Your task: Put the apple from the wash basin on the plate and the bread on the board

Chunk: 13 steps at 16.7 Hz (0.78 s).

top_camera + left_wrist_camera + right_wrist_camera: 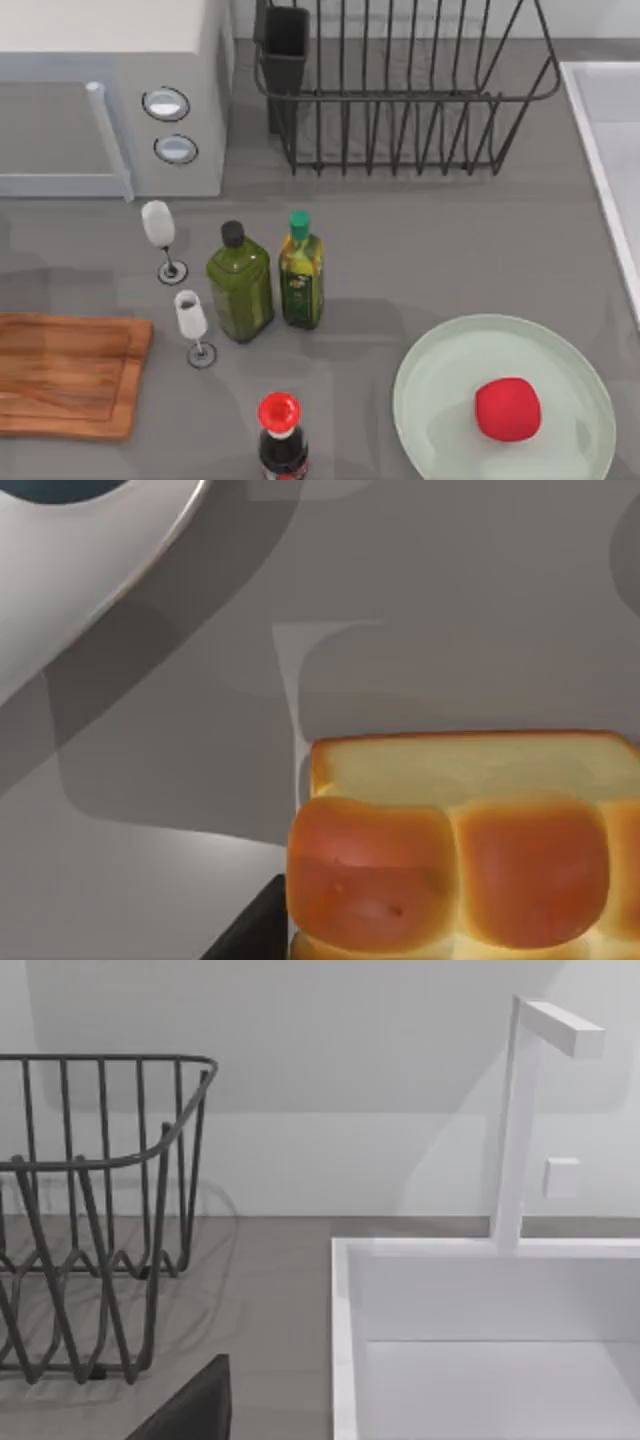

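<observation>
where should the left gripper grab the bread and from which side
Grip the bread across its two lighter tan flat sides, coming straight down from above. In the left wrist view it lies flat on the grey counter with domed golden-brown bun tops facing the camera; those rounded tops would likely let fingers slip, while the flat sides give parallel faces. The loaf runs past the picture's edge, so its full width cannot be told.

Countertop clutter sitting in place

Two oil bottles (240,283) are standing between wine glasses (159,226) and a wire dish rack (400,90), microwave (110,95) behind.
</observation>
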Motion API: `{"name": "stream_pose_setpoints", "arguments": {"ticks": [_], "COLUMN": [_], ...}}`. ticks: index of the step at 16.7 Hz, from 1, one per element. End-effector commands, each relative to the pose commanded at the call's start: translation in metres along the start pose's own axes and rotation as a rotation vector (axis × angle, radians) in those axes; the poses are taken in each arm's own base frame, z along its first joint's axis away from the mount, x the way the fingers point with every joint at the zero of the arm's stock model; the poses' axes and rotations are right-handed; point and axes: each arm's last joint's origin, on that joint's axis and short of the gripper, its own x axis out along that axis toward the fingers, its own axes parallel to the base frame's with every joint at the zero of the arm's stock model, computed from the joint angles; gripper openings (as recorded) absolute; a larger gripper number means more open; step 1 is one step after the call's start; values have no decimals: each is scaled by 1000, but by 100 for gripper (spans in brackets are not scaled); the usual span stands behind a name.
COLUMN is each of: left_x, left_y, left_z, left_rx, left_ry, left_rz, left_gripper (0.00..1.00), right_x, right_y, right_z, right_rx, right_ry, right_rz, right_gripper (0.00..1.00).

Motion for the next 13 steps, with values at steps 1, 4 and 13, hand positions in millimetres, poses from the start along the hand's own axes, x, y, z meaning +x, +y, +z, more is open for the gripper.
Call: {"name": "stream_pose_setpoints", "arguments": {"ticks": [1, 4, 13], "left_x": [0, 0, 0], "left_y": [0, 0, 0], "left_z": [0, 0, 0], "left_rx": [0, 0, 0], "left_ry": [0, 0, 0], "left_rz": [0, 0, 0], "left_gripper": [47, 25, 0], "right_x": [0, 0, 0], "right_y": [0, 0, 0], "right_z": [0, 0, 0], "right_rx": [0, 0, 0], "right_ry": [0, 0, 0], "right_rz": [0, 0, 0], "right_gripper": [100, 100, 100]}}
